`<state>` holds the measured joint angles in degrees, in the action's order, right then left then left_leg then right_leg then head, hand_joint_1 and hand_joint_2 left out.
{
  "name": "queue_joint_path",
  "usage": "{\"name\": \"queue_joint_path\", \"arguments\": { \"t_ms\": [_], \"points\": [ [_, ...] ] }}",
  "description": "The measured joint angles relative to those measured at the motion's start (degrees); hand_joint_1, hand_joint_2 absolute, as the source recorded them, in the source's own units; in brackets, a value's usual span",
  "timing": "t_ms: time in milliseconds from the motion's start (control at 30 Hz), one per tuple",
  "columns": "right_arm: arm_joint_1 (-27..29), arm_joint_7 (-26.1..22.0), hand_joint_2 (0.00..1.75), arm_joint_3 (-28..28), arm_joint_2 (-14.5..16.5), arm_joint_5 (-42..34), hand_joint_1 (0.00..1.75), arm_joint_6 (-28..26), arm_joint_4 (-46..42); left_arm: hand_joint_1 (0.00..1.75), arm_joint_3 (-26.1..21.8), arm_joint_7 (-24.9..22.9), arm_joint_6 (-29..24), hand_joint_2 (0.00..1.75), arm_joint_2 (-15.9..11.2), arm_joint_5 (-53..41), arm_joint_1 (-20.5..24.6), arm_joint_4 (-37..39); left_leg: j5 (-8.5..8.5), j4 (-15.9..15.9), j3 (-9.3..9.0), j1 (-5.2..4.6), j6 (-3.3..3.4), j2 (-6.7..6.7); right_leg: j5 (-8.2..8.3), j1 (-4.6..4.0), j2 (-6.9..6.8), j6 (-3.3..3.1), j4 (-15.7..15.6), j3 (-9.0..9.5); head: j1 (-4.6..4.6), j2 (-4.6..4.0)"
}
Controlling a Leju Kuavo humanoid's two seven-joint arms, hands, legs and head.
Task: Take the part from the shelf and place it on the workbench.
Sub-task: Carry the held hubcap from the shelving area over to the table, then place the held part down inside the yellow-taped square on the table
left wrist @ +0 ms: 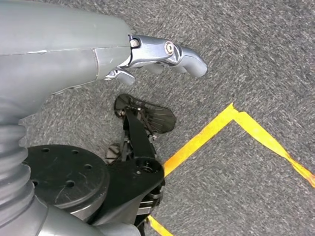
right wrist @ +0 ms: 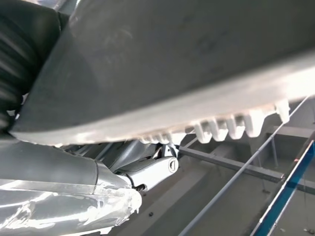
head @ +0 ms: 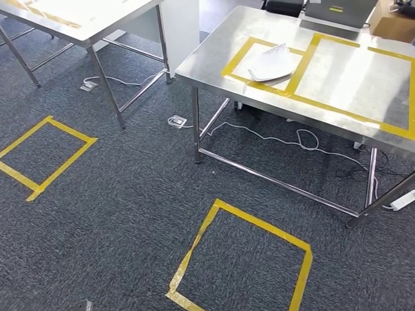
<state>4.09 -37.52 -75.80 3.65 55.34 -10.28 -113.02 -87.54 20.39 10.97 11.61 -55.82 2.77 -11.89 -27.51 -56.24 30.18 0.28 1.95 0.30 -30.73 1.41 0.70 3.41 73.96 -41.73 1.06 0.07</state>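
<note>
From the head, the workbench (head: 338,78) already carries one white part (head: 273,63) in a taped bay. The left hand (left wrist: 163,54) hangs over carpet, fingers (left wrist: 185,56) straight and empty. At the right wrist, the right hand (right wrist: 148,169) grips a broad grey part (right wrist: 178,64) lying across its fingers (right wrist: 163,167); it could slip or strike the bench edge.

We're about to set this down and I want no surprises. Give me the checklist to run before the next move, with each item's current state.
1. The part is in the right hand: ok, it lies across the hand.
2. Grip is secure: cannot tell, the fingers are mostly hidden.
3. Left hand is free: ok, it hangs open over the carpet.
4. Workbench is in sight: ok.
5. A free spot exists: ok, the middle taped zone is bare; a white piece fills the neighbouring zone.
6. Robot is standing in the floor square: cannot tell.
</note>
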Motion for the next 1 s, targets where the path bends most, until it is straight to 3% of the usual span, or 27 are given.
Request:
{"name": "queue_joint_path", "arguments": {
  "t_ms": [33,67,133,200,233,267,333,400,433,500,567,600,633,700,733,767,833,900,933,1000],
  "points": [
    [0.0,0.1,1.75,0.0,-0.2,0.1,1.75,0.0,0.0,0.00,0.0,0.0,0.0,1.75,0.0,0.0,-0.1,0.0,-0.27,0.0,-0.26,0.21,-0.34,0.04,0.33,0.26,-0.11,0.18,0.3,-0.36,0.01,0.00],
    [0.0,0.1,1.75,0.1,-0.3,0.1,1.75,0.0,0.0,0.00,0.0,0.0,0.0,1.75,0.0,-0.1,-0.2,0.0,-0.58,-0.1,-0.67,0.53,-0.77,0.07,1.75,0.62,-0.23,0.49,-1.6,0.46,0.01,0.00],
    [0.0,0.1,1.75,0.2,-0.5,0.2,1.75,0.1,0.1,0.00,0.0,0.0,0.0,1.75,-0.1,-0.1,-0.3,0.0,-1.39,-0.3,-1.74,1.18,-2.01,0.09,5.19,1.44,-0.52,1.59,-9.2,4.04,0.15,0.00],
    [-0.1,0.2,1.75,0.3,-0.6,0.2,1.75,0.1,0.3,0.00,0.0,0.0,0.0,1.75,-0.3,-0.1,-0.4,-0.1,-2.32,-0.5,-2.41,1.29,-3.33,0.13,5.58,1.72,-0.56,1.92,-13.9,6.33,0.34,0.00],
    [-0.1,0.2,1.75,0.3,-0.6,0.2,1.75,0.1,0.4,0.00,0.0,0.0,0.0,1.75,-0.4,-0.1,-0.4,-0.1,-2.67,-0.5,-2.70,1.25,-3.82,0.14,4.76,1.62,-0.42,1.68,-14.1,6.43,0.27,0.00],
    [-0.1,0.2,1.75,0.3,-0.7,0.2,1.75,0.1,0.4,0.00,0.0,0.0,0.0,1.75,-0.4,-0.1,-0.4,-0.1,-2.83,-0.5,-2.89,1.31,-4.17,0.15,4.38,1.54,-0.21,0.94,-14.0,6.70,0.13,0.00],
    [0.1,0.2,1.75,0.3,-0.9,0.2,1.75,0.0,0.3,0.00,0.0,0.2,0.1,1.75,-0.2,-0.2,-0.2,-0.1,-1.82,-2.6,-2.30,1.60,-4.69,0.09,3.78,1.37,0.15,-0.05,-13.8,7.70,-0.31,0.00],
    [0.4,0.5,1.75,0.4,-1.0,-0.1,1.75,0.2,0.1,0.00,0.0,0.8,0.2,1.75,0.0,-0.3,0.1,-0.1,-0.93,-9.3,1.85,1.55,-4.84,0.05,2.75,1.11,0.26,-0.94,-13.9,9.22,-0.52,0.00],
    [0.6,0.8,1.75,0.4,-1.0,-0.4,1.75,0.4,0.0,0.00,0.0,1.2,0.3,1.75,0.0,-0.3,0.0,-0.1,-1.71,-13.3,4.87,1.38,-4.71,0.05,2.18,0.98,0.29,-1.24,-14.1,9.94,-0.55,0.00],
    [0.9,1.2,1.75,0.4,-1.0,-1.1,1.75,1.1,-0.5,0.00,0.1,1.6,0.3,1.75,0.0,-0.3,-0.3,-0.1,-5.44,-18.3,10.33,0.90,-4.28,0.04,0.96,0.75,0.60,-1.61,-14.5,11.60,-0.69,0.00],
    [1.2,1.3,1.75,0.4,-1.0,-1.4,1.75,1.7,-1.0,0.00,0.1,1.7,0.3,1.75,0.0,-0.2,-0.7,-0.1,-7.99,-17.6,12.83,0.18,-3.46,0.02,-0.23,0.55,0.98,-1.64,-15.1,13.96,-0.73,0.00],
    [1.2,1.3,1.75,0.5,-1.0,-1.4,1.75,1.8,-1.2,0.00,0.1,1.8,0.2,1.75,0.0,-0.1,-0.8,-0.1,-7.07,-15.2,13.12,-0.31,-2.80,-0.04,-0.86,0.46,1.17,-1.61,-15.5,15.29,-0.75,0.00],
    [1.2,1.2,1.75,0.5,-1.0,-1.3,1.75,1.9,-1.3,0.00,0.1,1.7,0.1,1.75,0.0,-0.1,-0.9,-0.1,-3.72,-12.0,13.05,-0.86,-1.98,-0.15,-1.47,0.42,1.32,-1.56,-15.9,16.39,-0.79,0.00],
    [1.1,1.2,1.75,0.6,-0.8,-1.1,1.75,1.9,-1.3,0.00,0.1,1.6,-0.1,1.75,-0.1,-0.1,-1.3,-0.1,5.56,-5.0,12.82,-1.94,-0.65,-0.64,-2.93,0.08,1.87,-1.25,-16.4,18.10,-0.82,0.00],
    [1.1,1.1,1.75,0.6,-0.7,-1.0,1.75,2.0,-1.3,0.00,0.1,1.5,-0.1,1.75,0.0,-0.2,-1.5,-0.1,8.95,-2.9,12.66,-2.18,-0.47,-0.93,-3.77,-0.18,2.14,-1.08,-16.7,18.78,-0.79,-0.01],
    [1.1,1.1,1.75,0.7,-0.6,-0.9,1.75,2.0,-1.4,0.00,0.1,1.4,-0.2,1.75,0.1,-0.2,-1.6,-0.1,10.11,-1.9,12.49,-2.23,-0.59,-1.15,-4.59,-0.47,2.39,-0.94,-17.1,19.58,-0.81,-0.01],
    [1.3,1.0,1.75,0.7,-0.5,-1.0,1.75,2.1,-1.8,0.00,0.1,1.3,-0.2,1.75,0.4,-0.2,-1.2,-0.1,9.30,-1.9,11.74,-1.75,-1.02,-1.31,-5.99,-0.81,2.29,-0.95,-18.4,21.31,-0.80,-0.01],
    [1.2,0.9,1.75,0.7,-0.5,-1.1,1.75,2.3,-2.3,0.00,0.1,1.3,-0.1,1.75,0.7,-0.2,-0.5,-0.1,8.06,-1.8,10.74,-1.40,-0.90,-1.32,-7.70,-0.92,1.12,-0.71,-16.1,20.89,-0.62,-0.01],
    [1.1,0.8,1.75,0.7,-0.5,-1.2,1.75,2.4,-2.3,0.00,0.1,1.3,-0.1,1.75,0.8,-0.2,-0.4,-0.1,7.47,-1.7,10.18,-1.38,-0.70,-1.30,-9.08,-0.95,0.43,-0.49,-12.7,19.09,-0.50,-0.01],
    [1.0,0.8,1.75,0.8,-0.5,-1.1,1.75,2.5,-2.4,0.00,0.1,1.3,0.0,1.75,1.0,-0.2,-0.4,-0.1,6.30,-1.8,8.97,-1.51,-0.28,-1.18,-11.66,-1.13,-0.22,-0.44,-4.1,13.42,-0.42,-0.01]
  ]
}}
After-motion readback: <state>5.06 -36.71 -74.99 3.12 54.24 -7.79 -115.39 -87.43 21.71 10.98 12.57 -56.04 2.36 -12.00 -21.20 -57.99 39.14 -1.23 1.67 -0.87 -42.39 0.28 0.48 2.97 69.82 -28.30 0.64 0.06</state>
